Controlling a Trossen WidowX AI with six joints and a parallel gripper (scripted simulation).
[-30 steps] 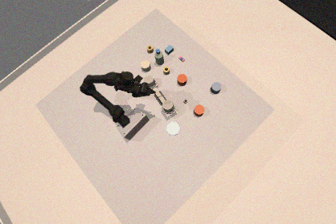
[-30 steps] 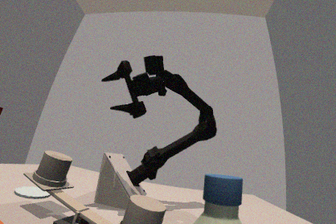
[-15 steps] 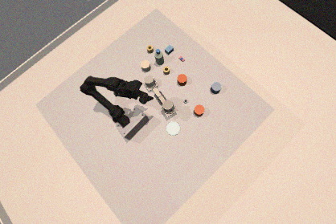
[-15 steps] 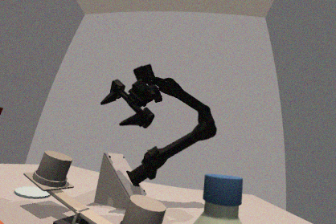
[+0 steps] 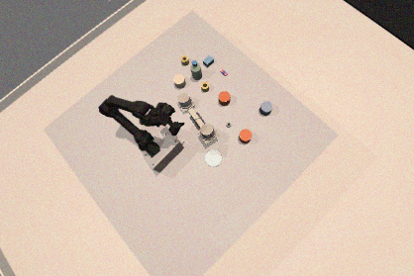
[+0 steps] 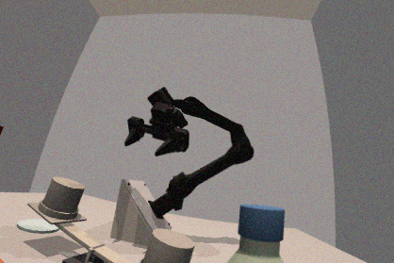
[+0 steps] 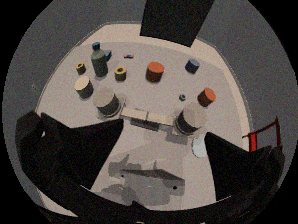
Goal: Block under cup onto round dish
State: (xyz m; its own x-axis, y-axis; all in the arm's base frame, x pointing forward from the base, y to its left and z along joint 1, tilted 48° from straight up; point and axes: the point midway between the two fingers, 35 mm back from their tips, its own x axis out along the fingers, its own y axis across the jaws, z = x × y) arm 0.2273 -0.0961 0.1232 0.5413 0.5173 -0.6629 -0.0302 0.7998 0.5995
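Block is out of sight in all three views, so I take it to lie under one of the two cups, and both are on the balance (image 5: 197, 120) (image 6: 77, 237) (image 7: 159, 119). The dish-side cup (image 5: 207, 131) (image 6: 63, 196) (image 7: 191, 120) rides on an end that looks raised, its shadow falling apart from its plate; the cup farther from the dish (image 5: 184, 100) (image 6: 171, 246) (image 7: 106, 101) therefore seems to sit on the heavier end, and I judge that it hides the block. The round dish (image 5: 213, 158) (image 6: 35, 225) (image 7: 198, 147), just beside the balance, carries nothing. My gripper (image 5: 179, 125) (image 6: 141, 150) (image 7: 166, 131) hangs above the bench with its fingers spread wide and nothing between them. So none of the lifting or placing is done: I judge that I am at the approach. Left to do are lifting only the chosen cup, setting it down away from the dish, picking up the block, laying it on the dish, letting go and moving clear. Brushing the dish-side cup could end the attempt.
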